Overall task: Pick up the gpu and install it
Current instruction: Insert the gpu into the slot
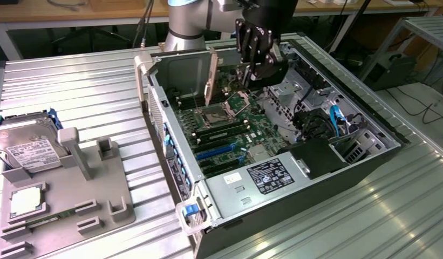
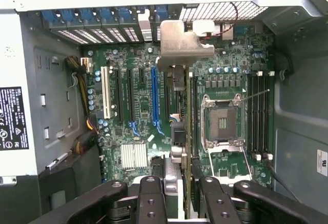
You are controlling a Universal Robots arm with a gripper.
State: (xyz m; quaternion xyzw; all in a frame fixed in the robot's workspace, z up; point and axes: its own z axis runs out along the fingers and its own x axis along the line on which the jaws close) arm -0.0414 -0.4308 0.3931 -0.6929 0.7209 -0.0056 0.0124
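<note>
gripper (image 1: 254, 73): clamped on gpu (image 2: 190, 126), upper centre of frame
gpu: upright, edge-on over motherboard (image 2: 134, 131)
case (image 1: 162, 124): open, on table (image 1: 77, 81)

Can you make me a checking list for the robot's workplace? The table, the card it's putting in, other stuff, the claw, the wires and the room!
Surface: ribbed metal table carrying an open computer case that lies on its side.
Job's things: the gpu is held edge-on above the motherboard, with its metal bracket toward the case's rear slots. It looks not yet seated.
Clutter: hard drive and a square chip in a grey holder, on the exterior view's left.
Grippers: gripper shut on the gpu, over the case.
Cables: blue cables inside the case, and dark cables on the floor.
Surroundings: wooden benches behind the table.
</note>
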